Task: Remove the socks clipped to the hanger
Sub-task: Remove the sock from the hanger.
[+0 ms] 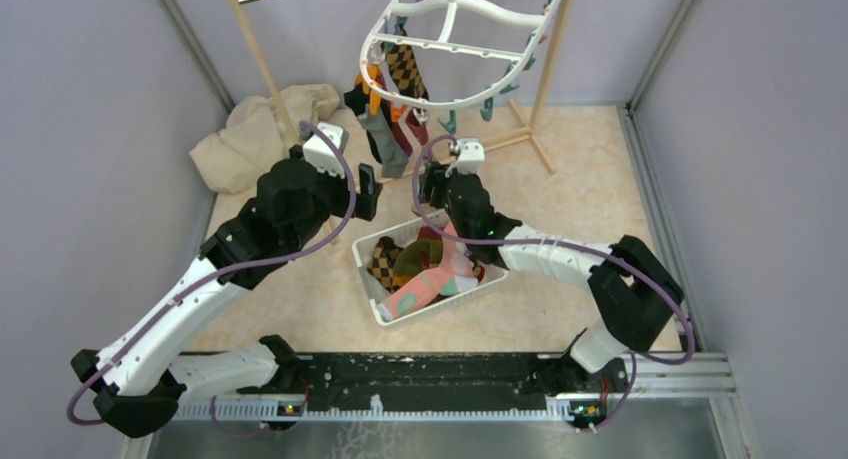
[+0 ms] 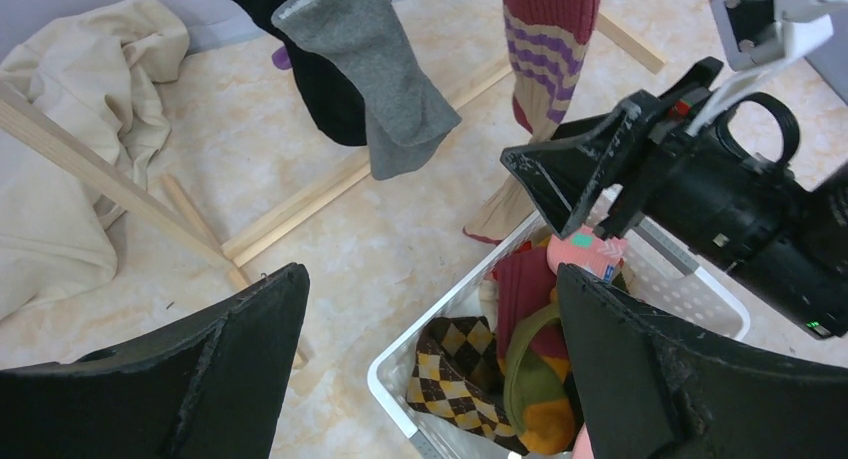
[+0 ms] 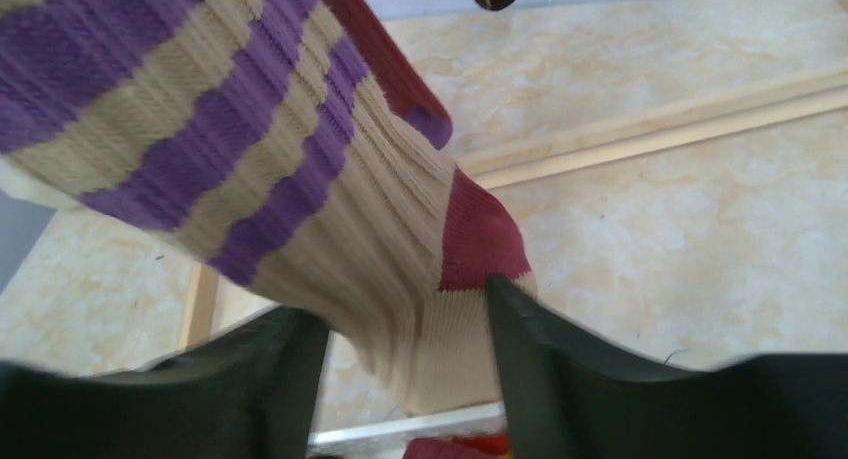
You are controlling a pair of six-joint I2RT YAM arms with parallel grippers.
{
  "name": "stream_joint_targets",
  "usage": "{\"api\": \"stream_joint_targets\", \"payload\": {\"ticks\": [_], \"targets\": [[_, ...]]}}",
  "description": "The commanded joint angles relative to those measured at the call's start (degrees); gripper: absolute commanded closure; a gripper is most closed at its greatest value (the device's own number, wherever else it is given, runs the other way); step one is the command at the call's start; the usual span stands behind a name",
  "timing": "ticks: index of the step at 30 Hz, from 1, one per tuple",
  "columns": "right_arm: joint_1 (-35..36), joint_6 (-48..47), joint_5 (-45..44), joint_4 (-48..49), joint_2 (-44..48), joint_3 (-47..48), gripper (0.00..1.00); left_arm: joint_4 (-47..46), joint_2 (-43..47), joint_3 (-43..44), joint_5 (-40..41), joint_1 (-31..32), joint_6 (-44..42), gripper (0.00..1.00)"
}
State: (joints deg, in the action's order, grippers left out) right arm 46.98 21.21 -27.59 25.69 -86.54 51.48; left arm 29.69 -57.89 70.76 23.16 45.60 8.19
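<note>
Striped sock (image 3: 250, 149) hanging below white hanger (image 1: 455, 34), foot between closing right gripper (image 3: 405, 314) fingers, left gripper (image 2: 430, 309) spread wide and empty, white basket (image 1: 368, 284) holding loose socks (image 1: 430, 279).

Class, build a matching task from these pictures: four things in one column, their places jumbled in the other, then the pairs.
1 grey sock
2 purple-striped sock
3 pink spotted sock
4 cream cloth

A in the white basket
B heaped on the floor
C between the fingers of the right gripper
D hanging against a black sock

Pairs: 1-D, 2-C, 3-A, 4-B
</note>
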Motion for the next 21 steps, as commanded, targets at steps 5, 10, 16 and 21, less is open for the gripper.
{"api": "stream_joint_targets", "payload": {"ticks": [5,10,16,21], "targets": [[-1.8,1.2,0.6,1.6,1.5,5.2,0.85,0.9,0.9,0.0,-1.7,-0.2,0.8,0.01],[-2.4,0.4,8.8,-0.5,7.9,4.7,0.87,-0.1,0.3,-1.0,-3.7,-0.2,0.1,0.01],[-6.0,6.6,22.2,-6.8,14.0,7.4,0.96,-3.5,2.0,-3.5,-8.6,-0.2,-1.1,0.01],[-9.4,11.9,34.0,-8.5,17.7,7.1,1.00,-6.4,4.9,-8.1,-11.5,-0.2,-1.1,0.01]]}}
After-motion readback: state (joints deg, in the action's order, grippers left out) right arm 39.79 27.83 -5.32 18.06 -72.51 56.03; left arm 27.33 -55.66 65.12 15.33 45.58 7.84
